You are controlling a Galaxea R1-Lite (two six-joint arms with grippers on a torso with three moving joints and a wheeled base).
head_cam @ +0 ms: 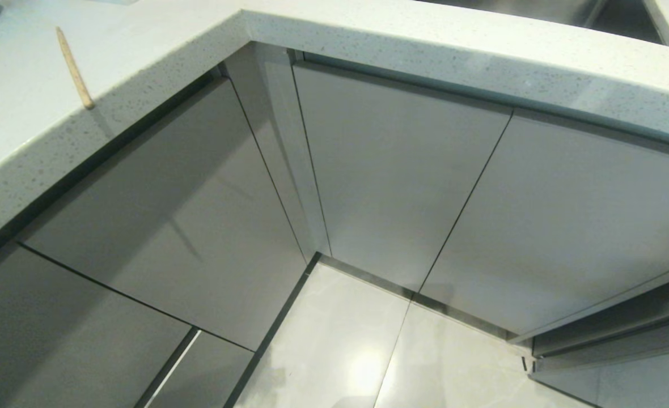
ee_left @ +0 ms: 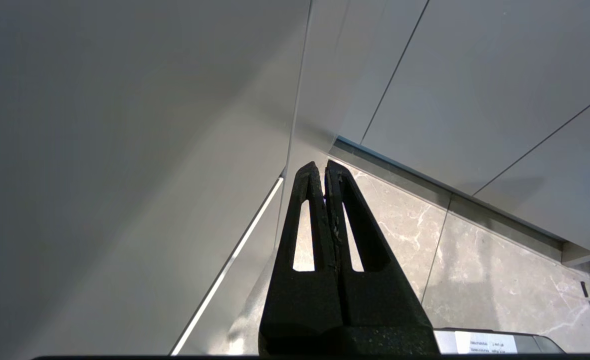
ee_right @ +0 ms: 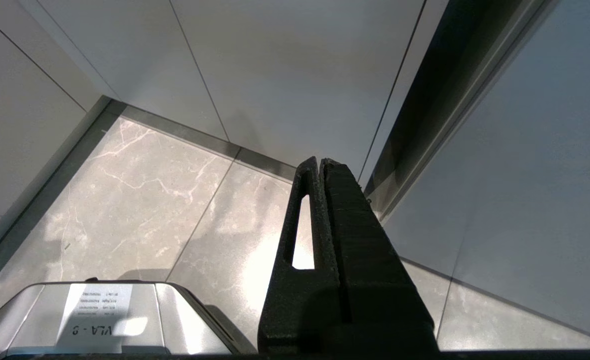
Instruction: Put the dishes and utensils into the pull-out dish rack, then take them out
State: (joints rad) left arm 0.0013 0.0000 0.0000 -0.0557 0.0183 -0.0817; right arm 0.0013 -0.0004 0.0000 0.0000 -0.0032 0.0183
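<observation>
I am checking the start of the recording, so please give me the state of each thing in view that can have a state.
Thin light wooden chopstick: lying on the pale speckled countertop, its tip at the edge.
Pale flat cabinet fronts: closed.
Cabinet front at far right: slightly ajar.
Left gripper: fingers shut, empty, above the marble floor tiles.
Right gripper: fingers shut, empty.

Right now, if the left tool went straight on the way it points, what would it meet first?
Probably the marble floor tile, near the corner under the grey cabinet fronts. The left tool is shut and holds nothing; depth is unclear.
</observation>
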